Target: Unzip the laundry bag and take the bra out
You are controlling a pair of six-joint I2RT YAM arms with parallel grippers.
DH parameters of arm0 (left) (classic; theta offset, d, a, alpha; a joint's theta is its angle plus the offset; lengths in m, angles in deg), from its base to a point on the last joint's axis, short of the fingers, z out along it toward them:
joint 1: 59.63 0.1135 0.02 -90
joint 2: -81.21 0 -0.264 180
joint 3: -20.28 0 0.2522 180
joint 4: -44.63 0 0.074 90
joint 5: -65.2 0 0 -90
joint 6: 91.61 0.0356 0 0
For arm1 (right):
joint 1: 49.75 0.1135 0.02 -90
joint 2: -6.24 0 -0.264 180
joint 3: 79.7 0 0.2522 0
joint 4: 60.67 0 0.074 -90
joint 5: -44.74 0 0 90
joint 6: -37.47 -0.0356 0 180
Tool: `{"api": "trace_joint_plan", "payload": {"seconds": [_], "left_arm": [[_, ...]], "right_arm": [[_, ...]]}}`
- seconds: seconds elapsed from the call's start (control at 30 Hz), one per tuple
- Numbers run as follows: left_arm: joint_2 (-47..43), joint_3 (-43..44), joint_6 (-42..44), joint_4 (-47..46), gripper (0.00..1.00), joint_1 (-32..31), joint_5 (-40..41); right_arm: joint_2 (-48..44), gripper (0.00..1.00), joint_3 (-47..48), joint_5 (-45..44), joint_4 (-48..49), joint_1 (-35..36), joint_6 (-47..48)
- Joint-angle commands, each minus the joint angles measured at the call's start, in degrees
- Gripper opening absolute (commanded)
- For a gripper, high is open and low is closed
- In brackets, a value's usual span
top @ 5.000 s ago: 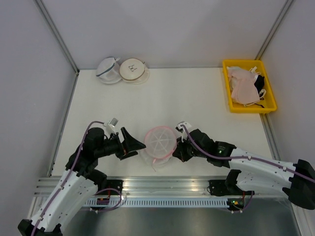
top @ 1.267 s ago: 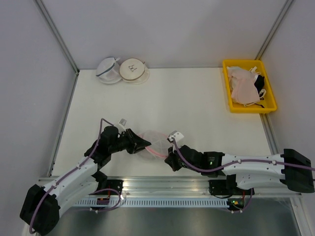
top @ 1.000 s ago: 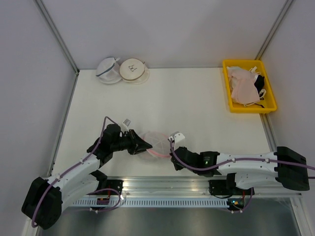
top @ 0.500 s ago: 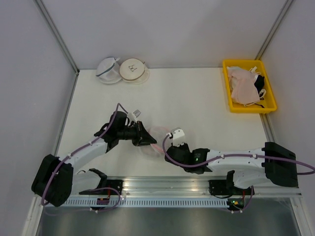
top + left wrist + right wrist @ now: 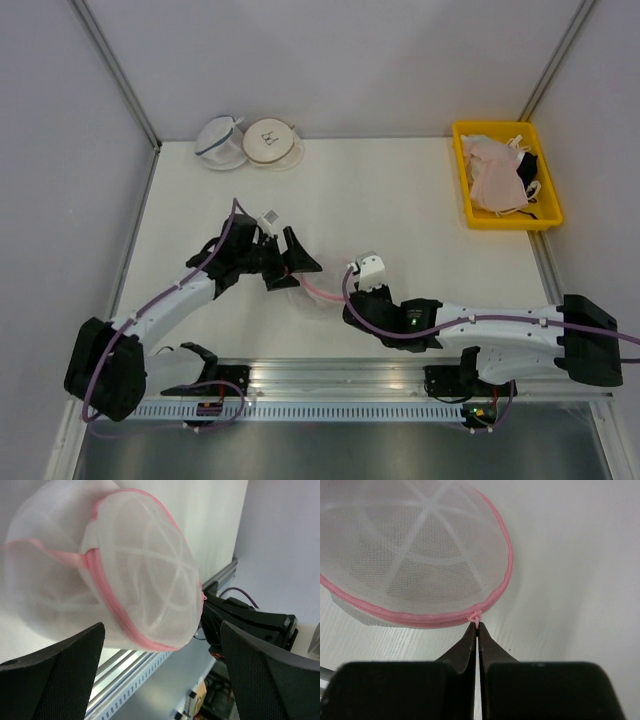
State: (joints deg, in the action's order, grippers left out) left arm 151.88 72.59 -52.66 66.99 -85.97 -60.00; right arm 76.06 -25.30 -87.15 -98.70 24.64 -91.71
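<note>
Fingers [image 5: 464, 650] of the right gripper [image 5: 478, 628] are pressed tightly together, pinching the pink zipper pull [image 5: 477, 615] of the round white mesh laundry bag with pink rim [image 5: 410, 555]. The bag sits near the front edge of the white table [image 5: 400, 200], between the two grippers. The left gripper [image 5: 303, 255] is spread wide just beside the bag's other side, gripping nothing.

White mesh laundry bag [image 5: 415, 555], pink rim and zipper; black right pincer [image 5: 477, 626]; yellow tray [image 5: 508, 225].
</note>
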Motion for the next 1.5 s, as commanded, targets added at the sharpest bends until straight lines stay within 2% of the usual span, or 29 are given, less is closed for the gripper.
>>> {"api": "trace_joint_plan", "payload": {"seconds": [0.0,0.1,0.13,0.23,0.33,0.43,0.67,0.97,1.03,1.23,1.27,1.33,1.37,1.47], "left_arm": [[-11.39,-0.22,2.79,12.11,0.99,0.42,10.22],[-19.67,-2.24,1.23,20.63,0.99,0.51,17.26],[-25.44,-3.03,0.34,21.80,0.99,0.51,18.05],[-34.16,-8.03,-5.54,20.68,1.00,0.42,12.12],[-37.35,-13.40,-10.73,17.34,0.99,0.25,5.61],[-39.46,-17.88,-14.60,14.09,1.00,-0.11,2.60],[-37.73,-21.58,-22.33,1.60,1.00,-0.37,-1.27],[-28.50,-18.60,-20.24,-3.85,0.99,-0.72,0.65],[-27.44,-17.98,-19.27,-4.03,0.97,-1.33,1.45],[-25.76,-16.31,-17.60,-4.03,0.71,-5.20,6.19],[-25.41,-16.05,-17.33,-4.12,0.60,-5.38,7.07],[-24.36,-15.78,-16.63,-4.56,0.51,-5.99,7.51],[-23.92,-15.69,-16.45,-4.56,0.40,-6.26,7.86],[-22.25,-15.69,-15.93,-5.26,0.26,-7.14,8.04]], "right_arm": [[-1.71,0.00,0.05,-0.13,0.45,-0.04,0.77],[-2.41,0.00,-0.21,1.80,1.86,-0.04,1.56],[-2.50,0.01,-0.56,2.59,2.47,-0.03,2.17],[-2.85,0.00,-1.18,7.67,5.72,-0.12,4.18],[-2.59,0.00,-1.88,16.97,11.95,-0.12,7.00],[-1.10,0.01,-2.67,26.64,19.51,-0.03,9.11],[4.79,0.00,0.13,36.25,25.49,0.14,11.05],[6.38,0.00,0.84,37.67,26.91,1.02,11.75],[5.77,0.01,0.93,37.41,27.00,1.02,11.76],[5.24,0.00,1.80,36.79,27.17,1.02,12.46],[5.41,0.01,1.98,36.79,27.26,1.11,12.55],[5.41,0.00,2.25,36.79,27.35,1.11,12.55],[5.33,0.00,2.25,36.70,27.44,1.02,12.46],[4.45,0.01,2.07,35.65,27.26,1.11,12.46]]}}
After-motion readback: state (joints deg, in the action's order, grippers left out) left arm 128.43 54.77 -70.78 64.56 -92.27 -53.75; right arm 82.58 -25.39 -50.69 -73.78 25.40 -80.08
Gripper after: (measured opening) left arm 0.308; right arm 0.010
